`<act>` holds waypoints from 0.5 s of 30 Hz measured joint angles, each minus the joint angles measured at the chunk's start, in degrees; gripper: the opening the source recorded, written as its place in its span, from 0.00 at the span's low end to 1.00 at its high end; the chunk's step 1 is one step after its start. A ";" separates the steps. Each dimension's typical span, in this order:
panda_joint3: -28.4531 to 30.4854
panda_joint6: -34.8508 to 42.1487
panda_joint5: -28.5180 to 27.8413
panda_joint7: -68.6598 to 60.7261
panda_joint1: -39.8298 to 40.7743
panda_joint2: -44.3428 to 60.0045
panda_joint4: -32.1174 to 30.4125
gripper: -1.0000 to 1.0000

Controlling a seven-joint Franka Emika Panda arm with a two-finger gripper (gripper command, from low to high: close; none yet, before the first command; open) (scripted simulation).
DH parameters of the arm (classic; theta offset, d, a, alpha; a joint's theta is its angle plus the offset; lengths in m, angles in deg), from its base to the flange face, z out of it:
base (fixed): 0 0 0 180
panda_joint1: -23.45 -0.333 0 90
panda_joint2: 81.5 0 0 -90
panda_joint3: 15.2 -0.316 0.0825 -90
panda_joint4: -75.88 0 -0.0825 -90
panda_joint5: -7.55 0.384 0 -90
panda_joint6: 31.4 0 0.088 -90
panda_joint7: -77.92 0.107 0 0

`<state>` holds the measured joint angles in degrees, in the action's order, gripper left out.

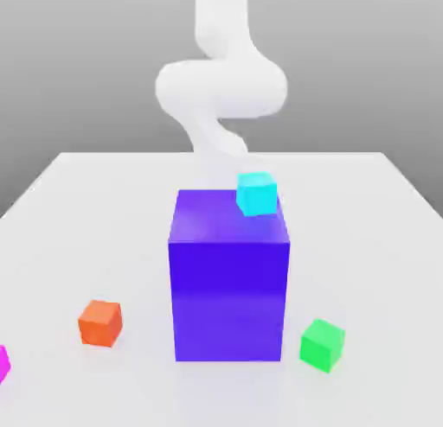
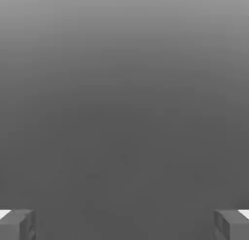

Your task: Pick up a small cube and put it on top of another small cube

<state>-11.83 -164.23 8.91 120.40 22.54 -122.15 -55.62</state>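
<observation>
Jaws: spread wide apart with nothing between them; in the hand view the two grey fingertips (image 2: 17,224) sit at opposite edges, with bare grey background in the gap.
Gripper (image 2: 124,224): empty, not near any cube that can be seen from the hand.
Table (image 1: 104,218): pale, flat, carrying every block.
Arm (image 1: 221,79): white, curled up behind the big block, well above the table.
Big block (image 1: 228,287): blue-purple, upright in the middle of the table, far taller than the cubes.
Cyan cube (image 1: 257,194): on the big block's top, at the far corner toward the exterior view's right, slightly turned.
Green cube (image 1: 323,344): on the table, just beside the block's near corner, exterior view's right.
Orange cube (image 1: 100,322): on the table, apart from the block, exterior view's left.
Pink cube (image 1: 3,362): the task's thing, on the table at the exterior view's far left edge, cut off by the frame, well apart from the rest.
Step in hand: judged as the start, with the reach toward the pink cube not yet begun.
Doing it well: swing round the big block, not over the cyan cube; come straight down on the pink cube; line the fingers with two flat faces; close only when it is centred.
Writing: no brand, label or lettering on any block, the arm or the table.
</observation>
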 joint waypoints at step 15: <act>18.55 -6.43 13.44 -24.17 -2.03 31.36 1.70 0.50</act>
<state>6.72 -170.67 22.35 96.23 20.50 -90.79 -53.92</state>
